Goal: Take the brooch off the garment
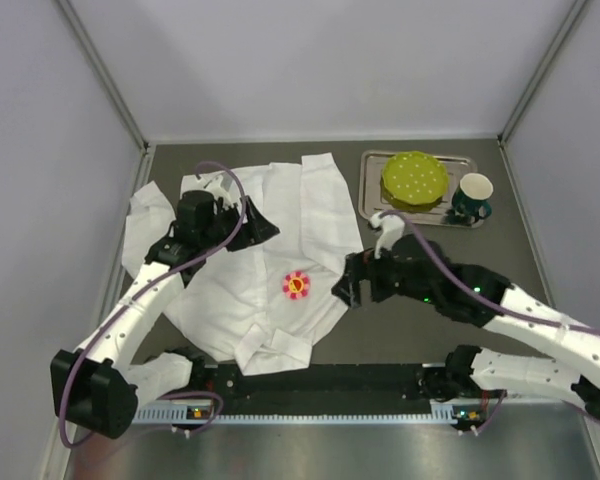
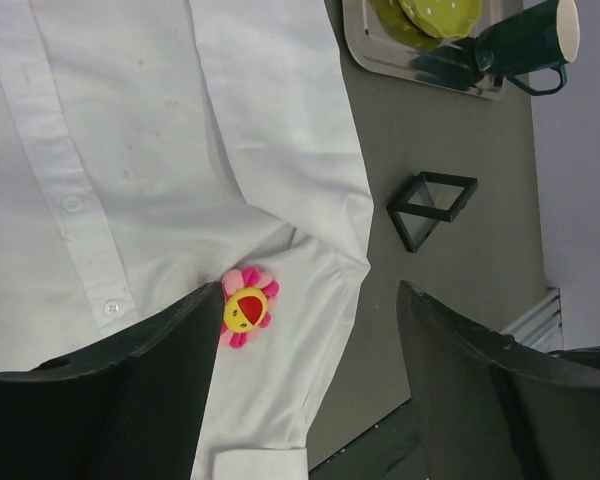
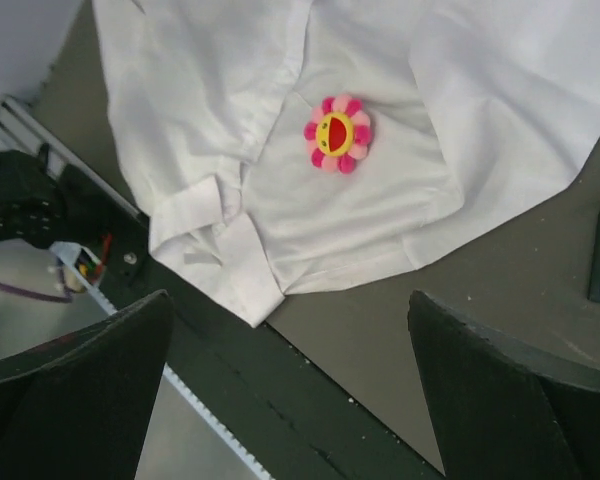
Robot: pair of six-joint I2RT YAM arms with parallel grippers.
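— Okay, spotter: where does the brooch (image 1: 296, 285) sit from my claws?

— Between them, low on the garment (image 1: 230, 290). The left claw (image 1: 252, 222) hangs over the chest panel with the brooch ahead of its tips. The right claw (image 1: 342, 293) hovers at the shirt's side edge, with the brooch just ahead.

— Noted. Both claws are spread wide and hold nothing. Handling?

— It looks plush and light, and I'd guess the petals squash. Take it across the rim with a finger on each side of the yellow centre. The fastening behind it is hidden. The cloth is thin and wrinkled, so I expect it to tent up with the pull. I'd have one claw pin the fabric just beside the flower.

— I'll press with the left and pluck with the right. Any edges?

— A fold of the front panel lies just beyond the brooch, on the left claw's side. The shirt's edge runs under the right claw, with bare surface (image 1: 400, 335) behind it to draw back over.

— Obstacles?

— A small black frame (image 2: 432, 205) sits near the right claw on the open surface. The tray (image 1: 370, 200) and the mug (image 1: 472, 197) are beyond it, well apart.
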